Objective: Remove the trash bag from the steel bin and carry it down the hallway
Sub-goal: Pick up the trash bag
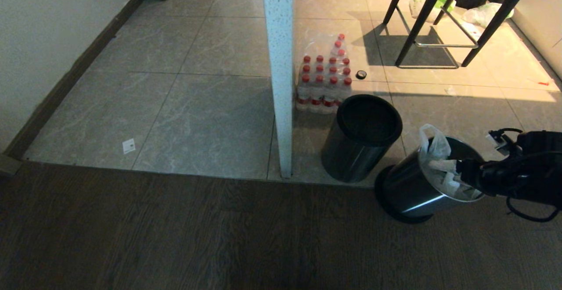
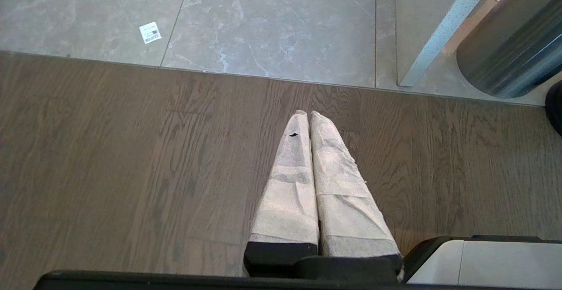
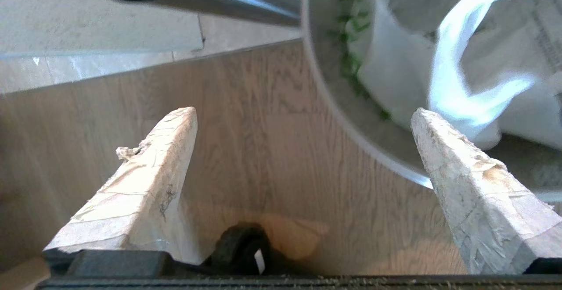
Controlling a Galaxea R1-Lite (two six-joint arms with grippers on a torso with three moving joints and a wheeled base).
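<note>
Right pincer [image 1: 439, 171] spread wide, empty, at steel bin [image 1: 406, 191] mouth, one finger over rim. Trash bag [image 1: 434, 158] inside bin, handle loop poking out toward 12 o'clock. Bin upright; risk: finger nudges rim, topples it, or closes on thin film only. Left pincer [image 2: 307, 119] clenched, idle over wood floor [image 2: 131, 162].

The right gripper [image 3: 303, 114] has its jaws spread astride the steel bin [image 1: 408, 189] rim; the trash bag [image 3: 443, 62] fills the opening ahead, bare floor outside.
</note>
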